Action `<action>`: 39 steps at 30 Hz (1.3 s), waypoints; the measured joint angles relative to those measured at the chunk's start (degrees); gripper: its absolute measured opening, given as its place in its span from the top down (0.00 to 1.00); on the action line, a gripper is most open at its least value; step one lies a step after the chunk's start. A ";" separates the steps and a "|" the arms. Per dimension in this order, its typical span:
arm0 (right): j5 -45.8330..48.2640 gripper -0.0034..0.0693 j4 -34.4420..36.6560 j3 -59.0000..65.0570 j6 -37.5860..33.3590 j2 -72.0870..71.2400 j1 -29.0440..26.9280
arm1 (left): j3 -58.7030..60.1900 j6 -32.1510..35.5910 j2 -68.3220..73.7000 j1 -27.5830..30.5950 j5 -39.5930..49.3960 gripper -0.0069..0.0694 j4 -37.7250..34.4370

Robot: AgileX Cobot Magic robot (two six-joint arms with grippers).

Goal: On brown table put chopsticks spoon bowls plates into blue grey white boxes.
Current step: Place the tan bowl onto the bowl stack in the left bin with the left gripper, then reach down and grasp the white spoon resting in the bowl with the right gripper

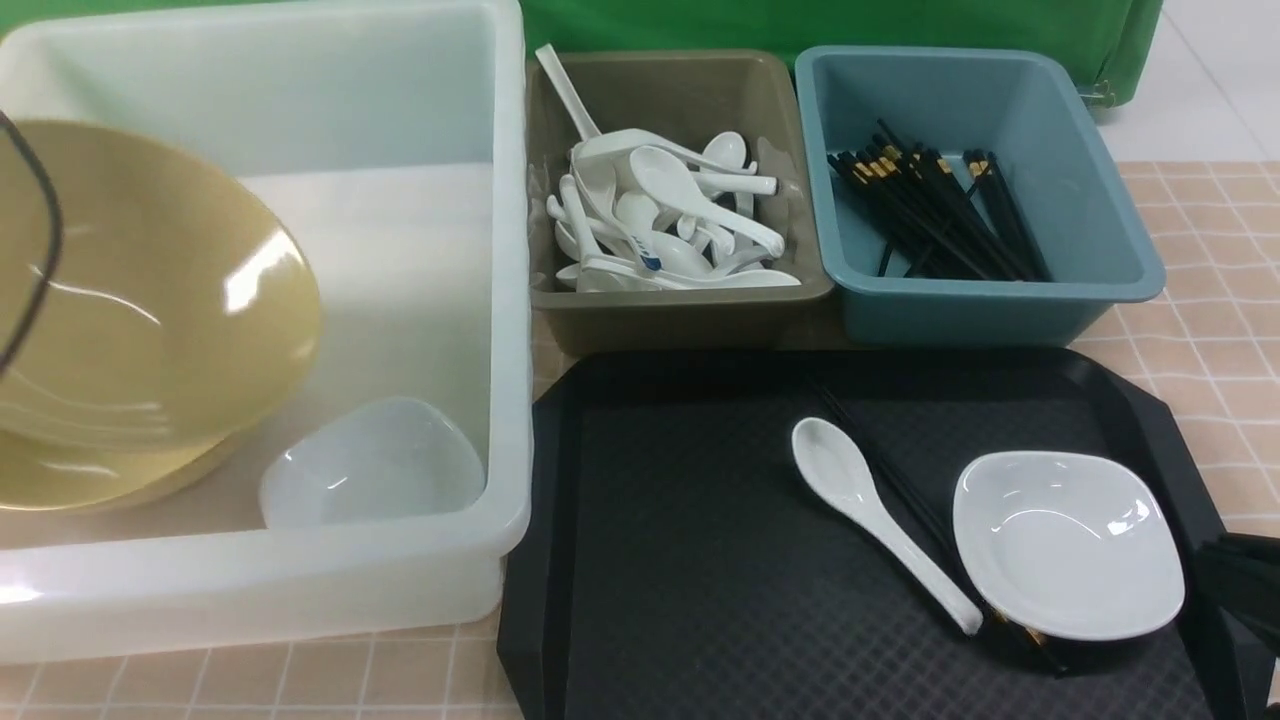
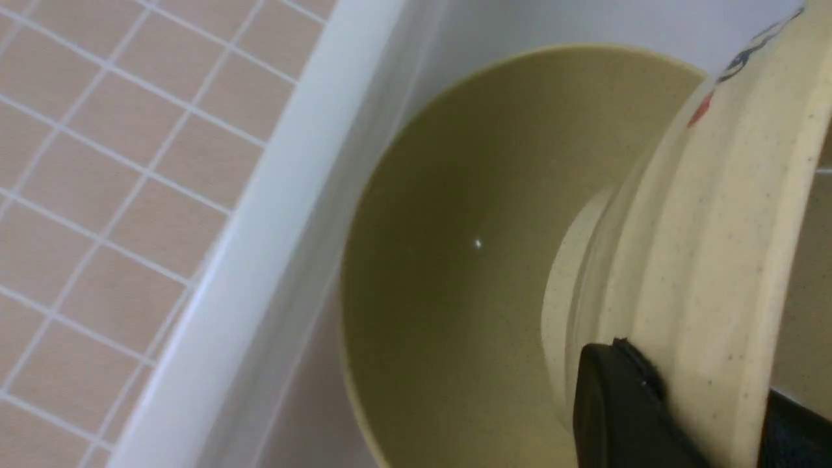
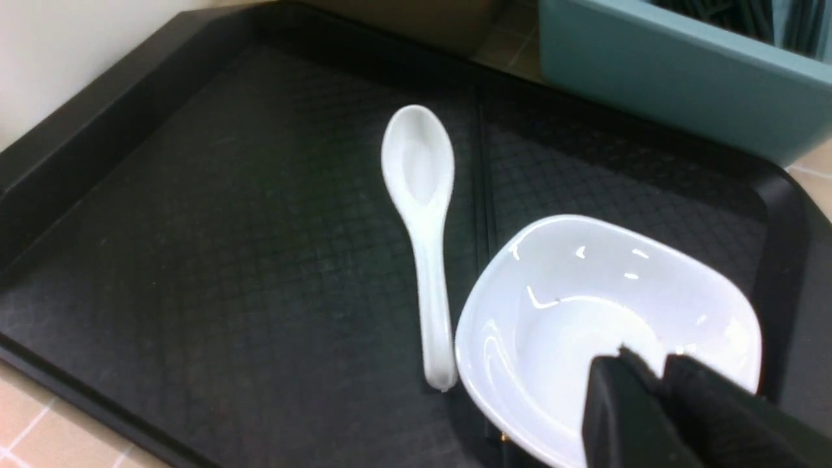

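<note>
My left gripper (image 2: 699, 370) is shut on the rim of a mustard-tan bowl (image 1: 150, 290), held tilted inside the white box (image 1: 510, 300) over another tan bowl (image 1: 90, 480). A small white plate (image 1: 370, 460) lies in that box too. On the black tray (image 1: 680, 560) lie a white spoon (image 1: 870, 510), a white plate (image 1: 1065, 540) and black chopsticks (image 1: 900, 490) running between them, partly under the plate. My right gripper (image 3: 653, 361) hovers over that plate's near rim, part open, holding nothing.
The grey box (image 1: 680, 310) behind the tray holds several white spoons. The blue box (image 1: 1100, 280) beside it holds several black chopsticks. All stand on the brown table (image 1: 1220, 330). A green cloth hangs at the back.
</note>
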 joint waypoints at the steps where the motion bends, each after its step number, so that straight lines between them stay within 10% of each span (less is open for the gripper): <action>1: 0.00 0.78 0.00 0.00 0.00 0.00 0.00 | 1.32 0.94 0.00 0.00 -2.43 0.83 -1.17; 10: -0.08 0.76 0.00 0.00 2.68 0.00 0.00 | 3.84 2.11 -2.83 0.00 -7.02 0.30 -2.71; 14: -0.42 0.74 0.00 0.06 5.98 1.55 0.00 | 3.77 3.64 -9.41 -1.83 -6.74 0.24 -5.90; 20: 3.44 0.63 0.00 -1.40 7.59 10.14 0.00 | 5.01 16.29 -23.20 -13.51 -9.22 0.47 -13.40; 25: 7.12 0.49 -0.06 -9.56 7.51 22.50 0.92 | 13.71 23.73 -36.26 -23.98 -9.75 0.85 -14.51; 31: 5.90 0.45 -0.18 -17.94 4.10 35.94 7.84 | 26.71 23.89 -45.67 -26.36 -8.27 0.91 -13.14; 32: 4.68 0.95 -0.40 -20.02 3.78 39.59 10.15 | 30.00 23.80 -47.73 -26.36 -8.27 0.91 -13.14; 33: 3.96 0.45 -0.40 -22.25 3.29 43.27 12.07 | 33.68 23.67 -49.34 -26.36 -8.38 0.91 -13.21; 39: 1.65 0.45 -1.24 -29.46 2.40 55.31 15.48 | 43.62 23.49 -52.59 -26.36 -11.67 0.91 -13.82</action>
